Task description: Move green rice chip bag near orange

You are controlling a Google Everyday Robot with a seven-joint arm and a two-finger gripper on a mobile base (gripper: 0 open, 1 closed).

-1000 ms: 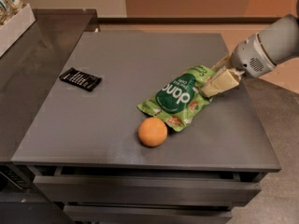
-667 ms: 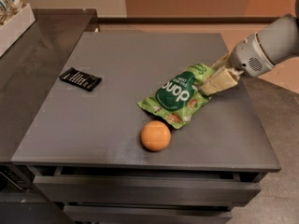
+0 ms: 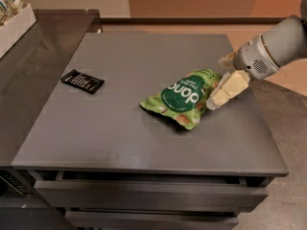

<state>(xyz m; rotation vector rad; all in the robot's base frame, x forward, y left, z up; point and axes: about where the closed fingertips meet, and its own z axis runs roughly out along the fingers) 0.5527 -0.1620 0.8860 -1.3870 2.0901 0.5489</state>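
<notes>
The green rice chip bag (image 3: 181, 97) lies flat on the table (image 3: 144, 56), its end touching my claw (image 3: 221, 85), the rest to the claw's left. The claw is open, not gripping. It's probably light, crinkly and slippery, so I'd pinch that end seam.

One green rice chip bag (image 3: 181, 97) lay on the single counter (image 3: 120, 143). One small black packet (image 3: 82, 81) lay well apart from it, to the left. One gripper (image 3: 221, 86) was at the bag's right end, near the counter's right edge. Two drawer fronts (image 3: 148, 195) showed below. One white bin (image 3: 14, 30) stood at the far left; the packs in it could not be counted.
</notes>
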